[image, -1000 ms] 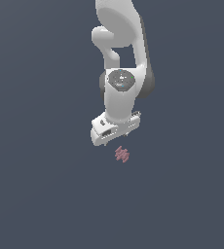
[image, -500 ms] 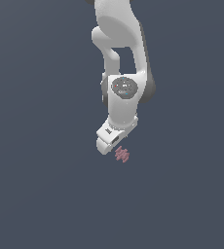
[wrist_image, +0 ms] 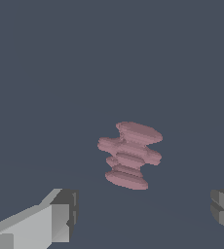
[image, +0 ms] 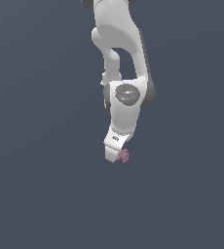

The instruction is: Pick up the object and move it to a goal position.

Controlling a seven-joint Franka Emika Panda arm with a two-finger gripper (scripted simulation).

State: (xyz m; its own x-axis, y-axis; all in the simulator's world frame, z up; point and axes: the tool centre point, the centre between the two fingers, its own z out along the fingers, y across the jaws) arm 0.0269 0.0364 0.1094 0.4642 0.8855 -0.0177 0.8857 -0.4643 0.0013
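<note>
While the pincer (wrist_image: 143, 214) gapes, the object (wrist_image: 130, 154) lies free.

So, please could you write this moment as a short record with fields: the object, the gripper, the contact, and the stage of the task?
object: pink ridged lump, lying on the dark floor
gripper: white gripper, open, fingers apart on both sides of the lump
contact: none visible; gaps show between the fingers and the lump
exterior view: gripper hides part of the lump
stage: not yet grasped
</note>
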